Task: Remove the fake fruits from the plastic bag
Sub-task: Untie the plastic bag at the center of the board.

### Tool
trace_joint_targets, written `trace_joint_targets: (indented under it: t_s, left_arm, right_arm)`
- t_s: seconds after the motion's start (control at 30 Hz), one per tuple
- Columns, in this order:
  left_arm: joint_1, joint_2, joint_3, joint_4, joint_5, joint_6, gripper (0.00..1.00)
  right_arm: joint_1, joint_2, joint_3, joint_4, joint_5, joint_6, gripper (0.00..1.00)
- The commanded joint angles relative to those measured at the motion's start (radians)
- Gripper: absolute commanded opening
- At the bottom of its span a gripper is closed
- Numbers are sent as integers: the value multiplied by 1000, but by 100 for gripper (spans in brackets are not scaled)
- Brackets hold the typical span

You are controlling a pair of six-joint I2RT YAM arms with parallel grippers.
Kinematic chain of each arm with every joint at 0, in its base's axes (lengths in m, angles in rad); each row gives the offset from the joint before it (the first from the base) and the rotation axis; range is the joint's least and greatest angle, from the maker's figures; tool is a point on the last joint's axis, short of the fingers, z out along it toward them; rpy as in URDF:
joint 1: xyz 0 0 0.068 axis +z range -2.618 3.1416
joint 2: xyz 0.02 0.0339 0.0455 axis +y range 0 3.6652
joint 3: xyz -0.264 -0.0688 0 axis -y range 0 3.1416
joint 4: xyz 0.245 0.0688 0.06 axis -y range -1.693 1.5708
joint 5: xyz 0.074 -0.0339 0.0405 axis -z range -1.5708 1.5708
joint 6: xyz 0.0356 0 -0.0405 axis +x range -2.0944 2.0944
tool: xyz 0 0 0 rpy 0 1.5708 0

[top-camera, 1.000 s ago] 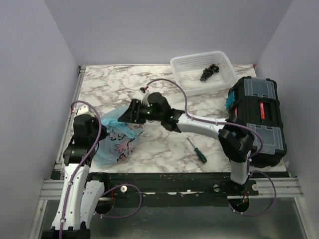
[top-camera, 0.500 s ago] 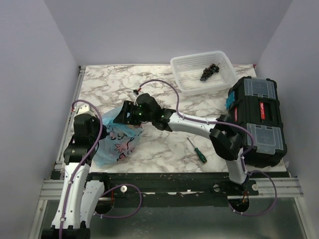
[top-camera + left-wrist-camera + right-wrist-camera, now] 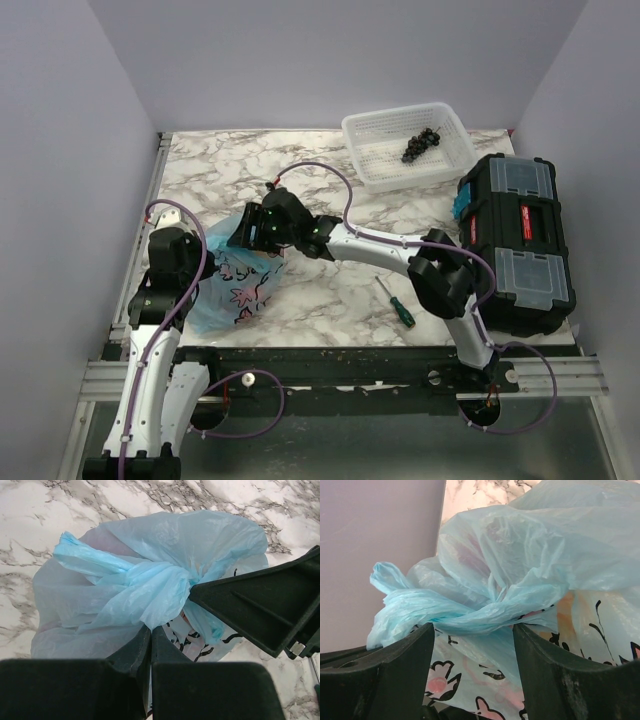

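The plastic bag [image 3: 235, 280] lies on the left side of the marble table [image 3: 230, 165], near the front edge, light blue with pink and dark flower print. Its top is bunched into a twisted knot of film [image 3: 145, 585]. The left gripper [image 3: 151, 630] has its fingers pressed together at the lower edge of that knot and seems to pinch a fold of the film, though the contact itself is partly hidden. The right gripper [image 3: 472, 630] reaches in from the right side with its fingers spread wide, and the bunched film sits between them without being clamped. One of its fingers [image 3: 250, 605] touches the knot in the left wrist view.

The fake fruits [image 3: 467, 555] are inside the bag and show only as dim reddish and orange tints through the film. I cannot count them.

At the back right stands a white basket [image 3: 375, 155] holding a dark grape bunch [image 3: 420, 143]. A black toolbox [image 3: 515, 240] sits at the right edge, and a green-handled screwdriver [image 3: 397, 303] lies between it and the bag.
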Motion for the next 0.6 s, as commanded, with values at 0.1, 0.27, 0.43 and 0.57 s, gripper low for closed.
trace_joint_targets:
  t_s: [0.1,0.27,0.43,0.57]
  left_arm:
    - [-1,-4,-5,31,36,17,0]
    - [-1,-2,-5,29,35,17,0]
    - [-1,-8,-2,20,22,17,0]
    - [-1,-16,7,3,-33,9,0]
  right_arm:
    - [14,39,30,-26,68,9,61]
    - [14,42,41,-7,75,-1,52]
    - [15,24,28,10,116,-16,31]
    - [12,-16,-7,20,156,-29,11]
